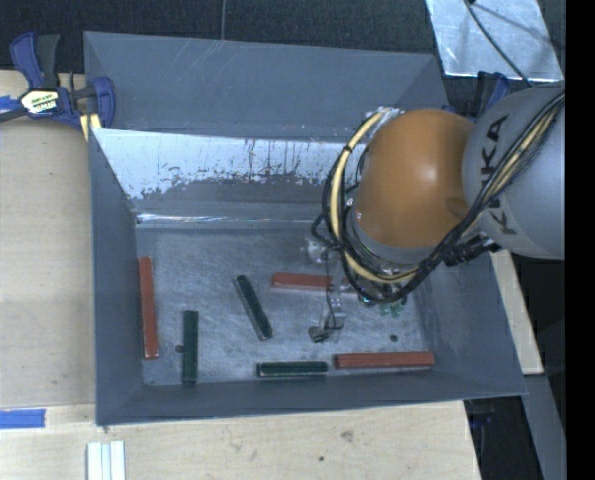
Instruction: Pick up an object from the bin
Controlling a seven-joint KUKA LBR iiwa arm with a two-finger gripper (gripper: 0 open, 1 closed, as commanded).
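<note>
Grey sheet-metal bin (112, 298): matt, back wall scuffed and streaked, floor dull and speckled. Rounded orange wrist cover (412, 183): smooth, semi-gloss, plastic-looking. Long red-brown flat stick (149, 308) and dark green flat stick (253, 307): matt, material undetermined.

Bin (117, 268) floor, six sticks. Left-wall stick (148, 308) lies along the left side, second stick (189, 346) just right of it. Slanted stick (253, 307) at centre. Crosswise stick (299, 281) to its right, its far end under the arm. Front-left stick (292, 369) and front-right stick (384, 361) lie near end to end along the front wall. Pincer (327, 328) hangs between the crosswise stick and the front pair.
</note>
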